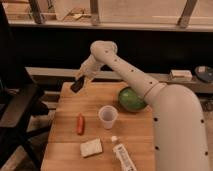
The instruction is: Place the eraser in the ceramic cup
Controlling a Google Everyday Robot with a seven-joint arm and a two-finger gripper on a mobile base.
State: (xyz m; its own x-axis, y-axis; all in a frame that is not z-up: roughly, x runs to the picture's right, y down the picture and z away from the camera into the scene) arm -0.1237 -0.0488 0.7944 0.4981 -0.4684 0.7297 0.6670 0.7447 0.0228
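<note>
While clamping the eraser (76, 87) in the gripper (79, 83), hovers above and to the left of the ceramic cup (108, 116), well apart from it; pickup apparently done; left to do: carry over the cup's rim, lower, release

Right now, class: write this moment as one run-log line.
stage: carry | gripper: above back-left edge of wooden table, shut on flat black eraser | whitish tapered ceramic cup: upright mid-table, eraser not in

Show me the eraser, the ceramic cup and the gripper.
eraser (75, 88): camera view, on its dark lower end.
ceramic cup (108, 120): camera view, on its front wall.
gripper (79, 83): camera view, between its fingertips, holding the eraser above the table (65, 142).
</note>
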